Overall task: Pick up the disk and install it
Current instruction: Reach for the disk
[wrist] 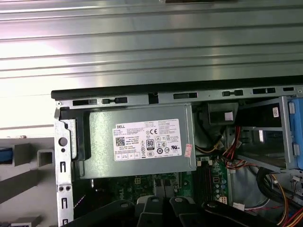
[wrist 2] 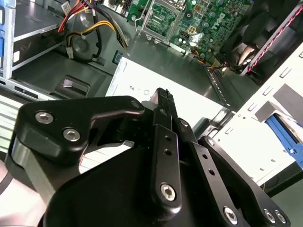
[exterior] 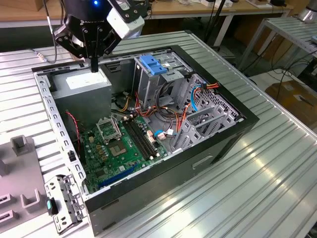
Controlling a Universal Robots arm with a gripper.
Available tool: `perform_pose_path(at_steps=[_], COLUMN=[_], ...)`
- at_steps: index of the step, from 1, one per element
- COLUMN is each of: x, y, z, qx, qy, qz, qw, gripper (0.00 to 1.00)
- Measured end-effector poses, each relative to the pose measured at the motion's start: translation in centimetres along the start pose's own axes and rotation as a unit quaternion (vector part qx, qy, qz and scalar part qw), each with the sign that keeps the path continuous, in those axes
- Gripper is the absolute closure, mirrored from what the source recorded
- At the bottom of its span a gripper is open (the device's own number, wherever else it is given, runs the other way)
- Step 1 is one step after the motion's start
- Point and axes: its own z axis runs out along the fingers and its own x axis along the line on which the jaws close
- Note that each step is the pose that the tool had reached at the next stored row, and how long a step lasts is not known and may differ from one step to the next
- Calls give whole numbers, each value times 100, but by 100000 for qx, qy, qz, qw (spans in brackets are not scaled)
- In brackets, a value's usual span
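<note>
The disk is out of view. My gripper (exterior: 94, 66) hangs over the back corner of the open computer case (exterior: 218, 144), at the exterior view's left. Its black fingers are shut together with nothing between them. They point down at the grey power supply box (exterior: 81, 83) with its white sticker, just above the top face. In the second wrist view the shut gripper (wrist 2: 163, 96) shows against that sticker (wrist 2: 137, 85). The first wrist view has the same power supply box (wrist: 139, 142) below the case's rear wall.
A tall grey drive cage (exterior: 148, 87) topped by a flat blue tab (exterior: 151, 65) stands in the case beside the power supply. The green motherboard (exterior: 124, 144) and loose coloured cables (exterior: 171, 121) fill the case floor. Grey fixtures (exterior: 20, 144) sit on the ribbed metal table (exterior: 277, 178).
</note>
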Motion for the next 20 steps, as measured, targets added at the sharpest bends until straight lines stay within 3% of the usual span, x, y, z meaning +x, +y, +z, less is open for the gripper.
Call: perform_pose_path(at_steps=[10, 20], x=[116, 224], y=[-9, -17], z=[1, 6], qx=[7, 29], qy=[87, 402], qz=[1, 14], qw=[100000, 99999], gripper=[89, 89])
